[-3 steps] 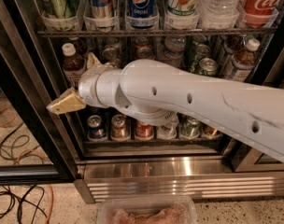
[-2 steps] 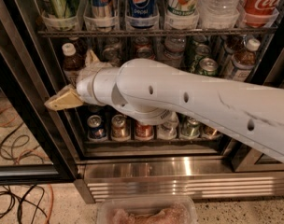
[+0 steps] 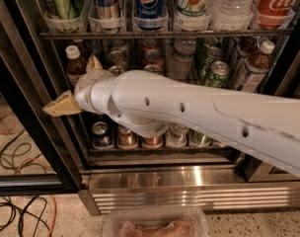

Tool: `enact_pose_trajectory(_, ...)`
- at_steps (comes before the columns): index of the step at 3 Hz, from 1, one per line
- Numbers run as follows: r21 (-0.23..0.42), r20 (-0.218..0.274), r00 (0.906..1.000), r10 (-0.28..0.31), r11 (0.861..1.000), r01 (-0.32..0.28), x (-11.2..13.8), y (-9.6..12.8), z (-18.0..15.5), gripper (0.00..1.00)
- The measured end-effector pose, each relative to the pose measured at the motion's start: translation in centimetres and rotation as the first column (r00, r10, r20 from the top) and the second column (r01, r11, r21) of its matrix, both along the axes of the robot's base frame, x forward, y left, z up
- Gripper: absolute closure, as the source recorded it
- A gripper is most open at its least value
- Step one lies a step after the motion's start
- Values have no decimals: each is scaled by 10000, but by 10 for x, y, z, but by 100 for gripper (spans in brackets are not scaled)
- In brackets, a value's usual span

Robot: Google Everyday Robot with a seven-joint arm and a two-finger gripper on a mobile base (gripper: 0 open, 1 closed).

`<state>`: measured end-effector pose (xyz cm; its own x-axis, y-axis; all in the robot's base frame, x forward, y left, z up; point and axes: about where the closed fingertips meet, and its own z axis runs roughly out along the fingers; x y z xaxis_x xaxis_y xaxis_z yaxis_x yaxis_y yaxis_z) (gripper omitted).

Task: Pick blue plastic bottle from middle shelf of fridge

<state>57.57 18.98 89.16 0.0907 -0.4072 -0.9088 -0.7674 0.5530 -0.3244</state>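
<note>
The blue plastic bottle point(image 3: 72, 63), with a white cap and a dark drink, stands at the left end of the fridge's point(image 3: 189, 187) middle level. Its lower part is hidden by my gripper. The middle shelf rack under it is hidden behind my white arm point(image 3: 199, 112), which crosses the fridge front from the right. My gripper point(image 3: 77, 84) is just in front of and below the bottle. It is open, with one tan fingertip point(image 3: 61, 105) pointing lower left and the other fingertip point(image 3: 94, 63) up beside the bottle. It holds nothing.
Similar white-capped bottles point(image 3: 258, 60) stand at the right, with green cans point(image 3: 218, 73) and a ribbed water bottle point(image 3: 179, 58) between. An upper rack point(image 3: 165, 33) holds tall cans. Cans point(image 3: 126, 137) fill the bottom row. The black door frame point(image 3: 26, 93) is left; cables point(image 3: 14, 147) and a plastic tub point(image 3: 155, 223) are on the floor.
My gripper has edged slightly left in front of the left bottle. Its fingers stay spread. Nothing on the shelves has moved.
</note>
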Motion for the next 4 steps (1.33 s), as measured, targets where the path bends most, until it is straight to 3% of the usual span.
enact_pose_trajectory(2, 83, 115, 9982, -586, 9983, 585, 22, -5, -8, 0)
enact_pose_trajectory(3, 84, 128, 9981, -609, 9981, 608, 23, -5, -8, 0)
enact_pose_trajectory(4, 84, 129, 9981, -609, 9981, 608, 23, -5, -8, 17)
